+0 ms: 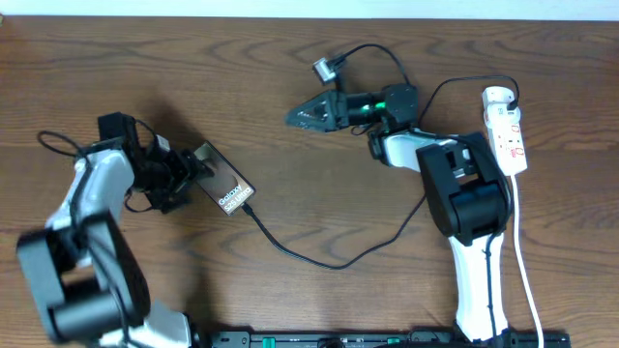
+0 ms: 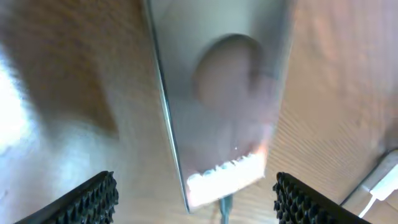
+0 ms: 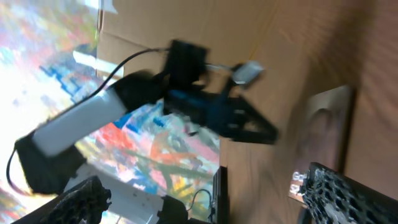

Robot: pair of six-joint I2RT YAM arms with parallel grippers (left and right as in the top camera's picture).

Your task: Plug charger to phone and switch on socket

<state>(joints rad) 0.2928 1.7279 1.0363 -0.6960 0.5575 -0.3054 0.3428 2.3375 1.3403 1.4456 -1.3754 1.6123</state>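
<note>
Wide bare wood is left at the middle of the brown wooden counter (image 1: 290,58), between the two arms. One flat dark brown phone with white lettering (image 1: 222,186) is laid at an angle on the left, well inside the edges. One narrow white power strip (image 1: 508,130) is set near the right edge. One thin black charger cable (image 1: 329,262) is looped between them, its tip met with the phone's lower short edge. The left hand (image 1: 191,174) is held low at the phone's upper-left end, released, its fingers (image 2: 93,199) spread wide. The right hand (image 1: 295,117) is stretched leftward over mid-counter, released, nothing grasped.
</note>
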